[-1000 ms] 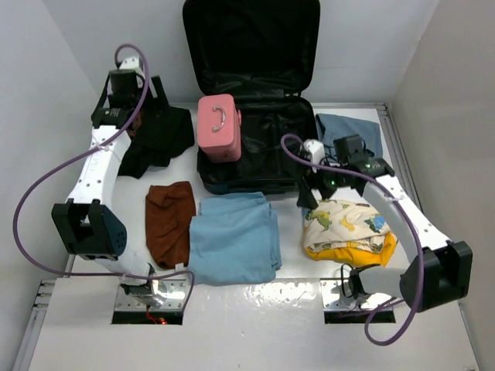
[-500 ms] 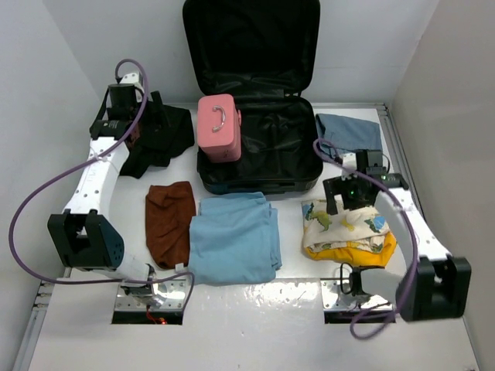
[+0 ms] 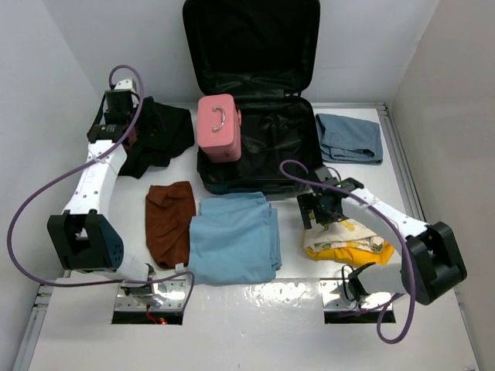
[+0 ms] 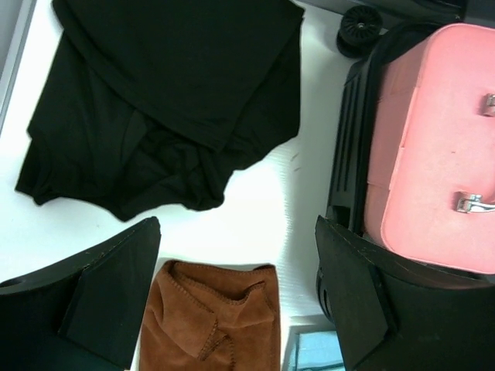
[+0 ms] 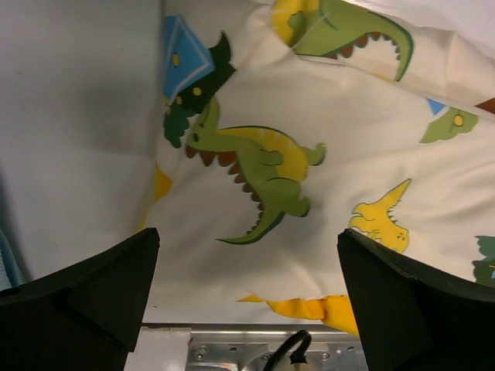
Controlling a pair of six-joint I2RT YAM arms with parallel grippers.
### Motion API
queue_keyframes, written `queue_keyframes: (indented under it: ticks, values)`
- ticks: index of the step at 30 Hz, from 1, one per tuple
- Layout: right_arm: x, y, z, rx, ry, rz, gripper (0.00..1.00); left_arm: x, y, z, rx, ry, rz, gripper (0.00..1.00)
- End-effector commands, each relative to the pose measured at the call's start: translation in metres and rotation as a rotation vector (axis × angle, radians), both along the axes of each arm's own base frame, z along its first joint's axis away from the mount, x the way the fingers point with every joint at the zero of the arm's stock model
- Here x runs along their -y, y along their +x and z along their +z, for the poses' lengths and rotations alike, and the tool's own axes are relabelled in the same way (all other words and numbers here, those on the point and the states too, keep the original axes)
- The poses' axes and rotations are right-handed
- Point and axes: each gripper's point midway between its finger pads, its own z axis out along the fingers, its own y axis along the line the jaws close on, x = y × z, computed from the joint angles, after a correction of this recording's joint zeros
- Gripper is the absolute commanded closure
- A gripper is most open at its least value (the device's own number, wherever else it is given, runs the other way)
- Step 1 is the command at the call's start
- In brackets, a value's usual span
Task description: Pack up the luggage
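The right gripper (image 5: 247, 263) hung spread wide just above the near-left edge of the dinosaur-print garment (image 5: 263, 178), pinching nothing; the likeliest fault from here was a shallow bite, since the printed cloth lay on a yellow garment (image 3: 348, 252) and closing jaws might take only the top layer, or both layers unevenly, so that the bundle would unfold and trail on its way over; the gripper also sat close to the garment's edge, where bare worktop (image 3: 298, 272) showed beside one finger, and a pinch there could slip off the hem; the luggage (image 3: 274, 151) lay open at the back middle of the worktop, lid propped upright against the wall, just beyond the garment; a pink case (image 3: 219, 127) filled the left part of its base and seemed to overhang the left rim, so a carried garment would probably have to land to the right of it or risk catching on it; the right arm's purple cable looped across near the front rim of the luggage and might snag; the left gripper (image 4: 236, 267) was likewise spread and held nothing, above the worktop between a black garment (image 4: 170, 100) and a brown cloth (image 4: 213, 321); a folded light-blue cloth (image 3: 232, 236) lay before the luggage, and a blue-grey garment (image 3: 348, 137) to its right
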Motion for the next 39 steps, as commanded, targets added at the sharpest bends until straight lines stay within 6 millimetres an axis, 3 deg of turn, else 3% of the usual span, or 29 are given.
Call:
queue_keyframes:
  ticks: [1,8,16,17,19,23,24,26,28,32,35,38,39]
  values:
    - [-0.008,0.012,0.0,0.095,-0.027,-0.087,0.02,-0.014,-0.009,0.019,0.062,0.003,0.05,0.14]
    - [-0.02,0.025,-0.015,0.082,-0.04,-0.141,0.01,-0.026,-0.013,0.012,0.054,-0.017,0.086,0.14]
    - [-0.007,0.023,-0.041,0.026,-0.086,-0.213,0.02,-0.039,-0.018,0.007,0.045,-0.017,0.118,0.14]
    - [-0.002,0.016,-0.047,0.004,-0.087,-0.219,0.06,-0.037,-0.016,0.009,0.055,-0.029,0.115,0.14]
    - [-0.005,0.011,-0.049,-0.025,-0.043,-0.219,0.29,-0.037,-0.016,0.009,0.055,-0.029,0.115,0.14]
    - [-0.001,-0.013,-0.054,-0.112,0.073,-0.248,0.61,-0.042,-0.011,0.014,0.065,-0.028,0.124,0.14]
    - [0.001,-0.011,-0.053,-0.112,0.105,-0.267,0.77,-0.042,-0.009,0.016,0.075,-0.027,0.124,0.14]
    - [0.001,-0.014,-0.041,-0.088,0.149,-0.245,0.88,-0.04,-0.007,0.012,0.065,-0.034,0.113,0.14]
    - [0.015,-0.012,-0.023,-0.035,0.166,-0.264,1.0,-0.039,-0.004,0.012,0.065,-0.039,0.104,0.14]
    - [0.048,0.012,0.02,0.164,0.192,-0.237,1.0,-0.036,0.003,0.006,0.06,-0.043,0.081,0.14]
    - [0.074,0.05,0.068,0.36,0.205,-0.206,1.0,-0.032,0.007,0.003,0.061,-0.058,0.056,0.14]
    - [0.083,0.081,0.101,0.474,0.235,-0.169,1.0,-0.031,0.013,-0.002,0.055,-0.071,0.053,0.14]
    - [0.082,0.087,0.103,0.481,0.254,-0.164,1.0,-0.03,0.016,-0.004,0.055,-0.076,0.045,0.14]
